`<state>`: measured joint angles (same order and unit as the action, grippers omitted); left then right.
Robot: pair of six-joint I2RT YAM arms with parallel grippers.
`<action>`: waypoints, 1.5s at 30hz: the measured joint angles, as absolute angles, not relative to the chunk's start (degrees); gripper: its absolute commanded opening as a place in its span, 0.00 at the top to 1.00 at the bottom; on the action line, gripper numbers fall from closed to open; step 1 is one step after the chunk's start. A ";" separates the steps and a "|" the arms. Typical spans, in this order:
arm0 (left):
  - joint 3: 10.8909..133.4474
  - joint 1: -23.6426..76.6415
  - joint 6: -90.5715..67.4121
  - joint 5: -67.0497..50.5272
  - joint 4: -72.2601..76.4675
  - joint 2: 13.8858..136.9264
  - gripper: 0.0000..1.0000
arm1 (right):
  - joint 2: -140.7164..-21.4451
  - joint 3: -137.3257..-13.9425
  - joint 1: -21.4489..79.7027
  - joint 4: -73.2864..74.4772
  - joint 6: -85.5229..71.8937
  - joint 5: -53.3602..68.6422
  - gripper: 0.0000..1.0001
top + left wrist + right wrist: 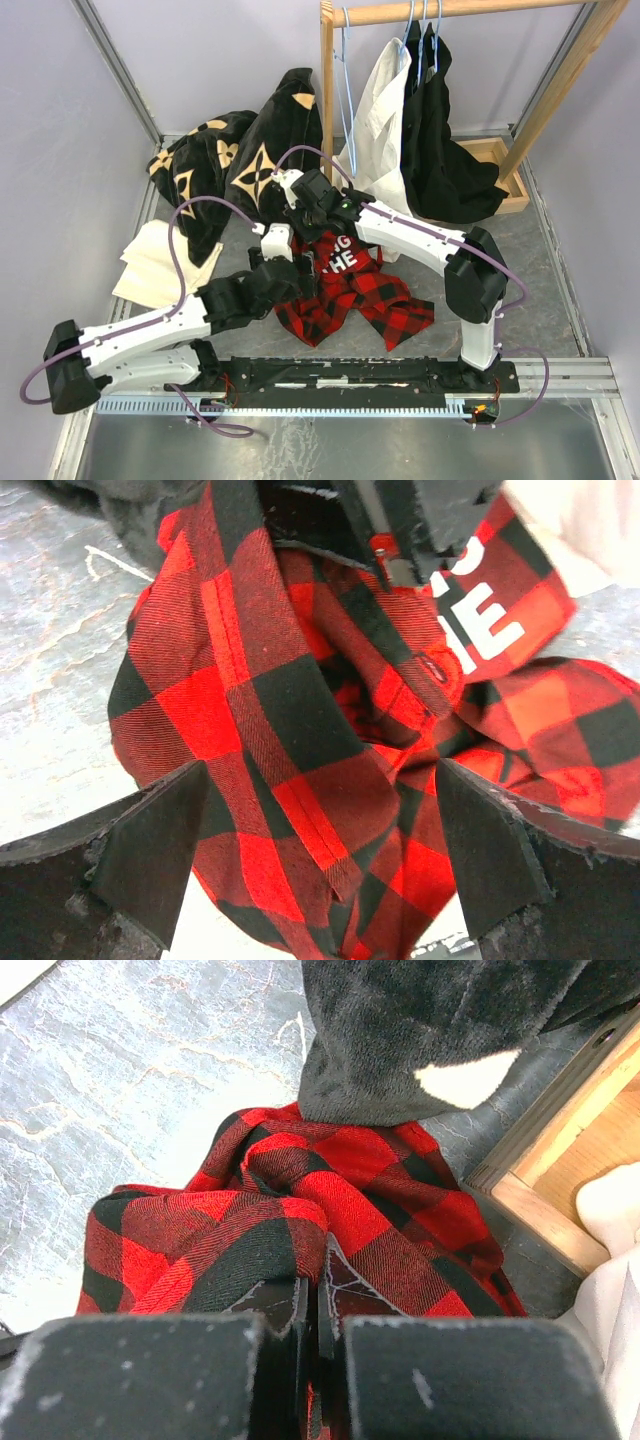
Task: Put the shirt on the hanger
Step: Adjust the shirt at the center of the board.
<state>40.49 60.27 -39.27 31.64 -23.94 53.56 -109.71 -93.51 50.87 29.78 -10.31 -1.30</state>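
Shirt (pixel 355 295) lies crumpled on the grey surface (pixel 540 290) at centre, just ahead of both arm bases. White block lettering shows on its far edge.

Right end effector (pixel 306 228) reaches in from the right over the shirt's far side. In the right wrist view its fingers (pixel 275 1310) are pressed together with a raised fold of the plaid shirt (pixel 350 1190) clamped between them.

Left end effector (pixel 292 264) sits at the shirt's left edge. In the left wrist view the fingers (pixel 150 850) are spread wide apart, with the shirt (pixel 300 710) bunched in the space between and beyond them. Whether either pad touches the cloth, I cannot tell.

Hanger (pixel 346 90), thin light-blue wire, hangs bare from the wooden rail (pixel 460 10) at back, beside the left post and well apart from the shirt. A white shirt (pixel 385 110) and a black garment (pixel 440 140) hang further right on the same rail.

Black fabric with tan flowers (pixel 240 150) is heaped at back left, its edge touching the shirt's far side in the right wrist view. A cream cloth (pixel 160 262) lies at left.
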 measured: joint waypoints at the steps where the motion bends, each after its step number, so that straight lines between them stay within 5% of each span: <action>1: 40.56 60.93 -40.03 33.39 -23.97 55.13 0.01 | -109.71 -93.51 50.87 29.78 -10.35 -1.26 1.00; 10: 42.81 61.91 -47.00 43.94 -32.05 60.71 0.17 | -109.69 -92.97 50.83 29.61 -10.44 -1.02 1.00; 19: 38.24 61.84 -53.43 48.31 -39.42 45.23 0.30 | -108.40 -91.57 50.83 29.63 -10.39 -1.04 1.00; 26: 38.06 61.82 -57.87 49.56 -44.03 46.35 0.41 | -106.65 -91.22 50.83 29.61 -10.26 -1.04 1.00; 34: 36.34 61.71 -55.83 46.04 -39.92 43.83 0.41 | -106.54 -90.26 50.83 29.61 -10.26 -1.04 1.00; 38: 36.27 61.67 -54.37 41.76 -35.18 45.56 0.49 | -106.54 -90.08 50.83 29.61 -10.28 -0.99 1.00; 45: 37.93 61.69 -55.72 40.66 -38.59 51.35 0.38 | -106.54 -90.06 50.83 29.61 -10.26 -0.86 1.00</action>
<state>37.93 61.69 -55.72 40.66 -38.59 51.35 -106.54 -90.06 50.83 29.61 -10.26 -0.86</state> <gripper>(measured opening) 0.592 0.017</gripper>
